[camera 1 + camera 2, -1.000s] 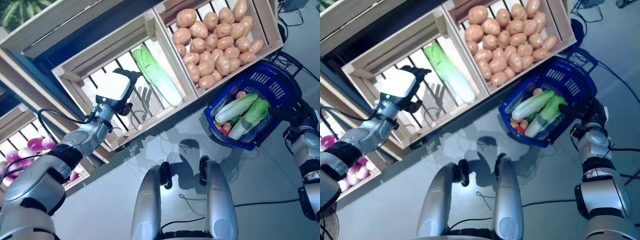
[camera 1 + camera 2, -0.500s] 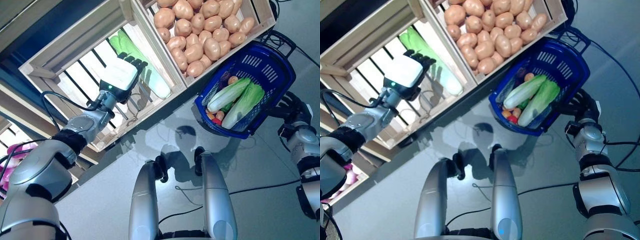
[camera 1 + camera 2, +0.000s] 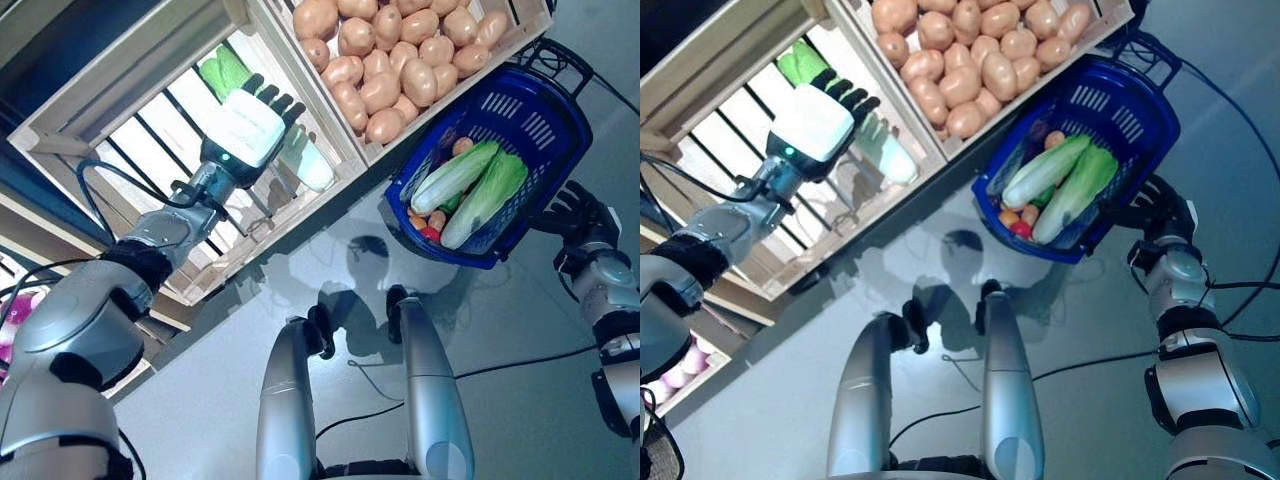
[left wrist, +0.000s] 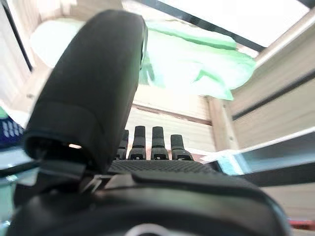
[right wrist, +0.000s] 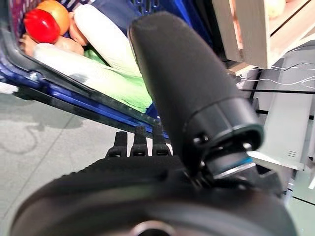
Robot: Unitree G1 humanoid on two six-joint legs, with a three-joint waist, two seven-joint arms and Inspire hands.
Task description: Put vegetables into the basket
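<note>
The blue basket [image 3: 560,110] stands on the floor by the stand's right end. It holds two long green-white cabbages [image 3: 487,200], a red round vegetable [image 3: 430,233] and an orange one [image 3: 462,146]. My left hand [image 3: 245,125] is open, fingers straight, right over a long green-white cabbage [image 3: 312,172] lying in a slatted wooden crate [image 3: 120,90]. That cabbage shows just past the fingers [image 4: 147,142] in the left wrist view [image 4: 197,59]. My right hand [image 3: 575,215] is open beside the basket's near rim [image 5: 74,93]. The basket's cabbages [image 5: 103,39] show in the right wrist view.
The wooden stand holds slatted crates side by side; a second crate [image 3: 530,25] sits right above the basket. Grey floor [image 3: 200,400] lies in front of the stand. Cables [image 3: 570,60] run on the floor behind the basket.
My left hand has moved down and across the crate onto the long cabbage. The camera has shifted. My right hand stays by the basket's rim.
</note>
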